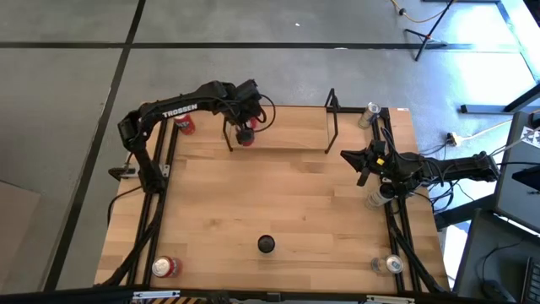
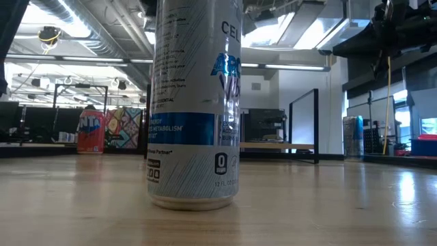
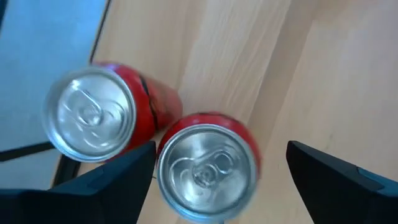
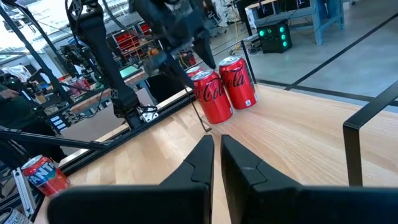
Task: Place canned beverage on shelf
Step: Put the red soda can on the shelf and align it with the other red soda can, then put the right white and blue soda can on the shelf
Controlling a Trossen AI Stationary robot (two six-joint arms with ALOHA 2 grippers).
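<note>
Left gripper, jaws spread wide, straddles the red aluminium cola can standing on the low light-wood shelf, apparently releasing it. Right gripper, closed and empty, waits aside.

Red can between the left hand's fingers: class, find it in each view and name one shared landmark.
High view: the red can stands at the shelf's left end, far side of the table.
Low view: not visible.
Left wrist view: lower centre, between the open left hand's fingers.
Right wrist view: upper centre, nearer than a second can.
Landmark: the shelf's black wire frame beside it.
</note>
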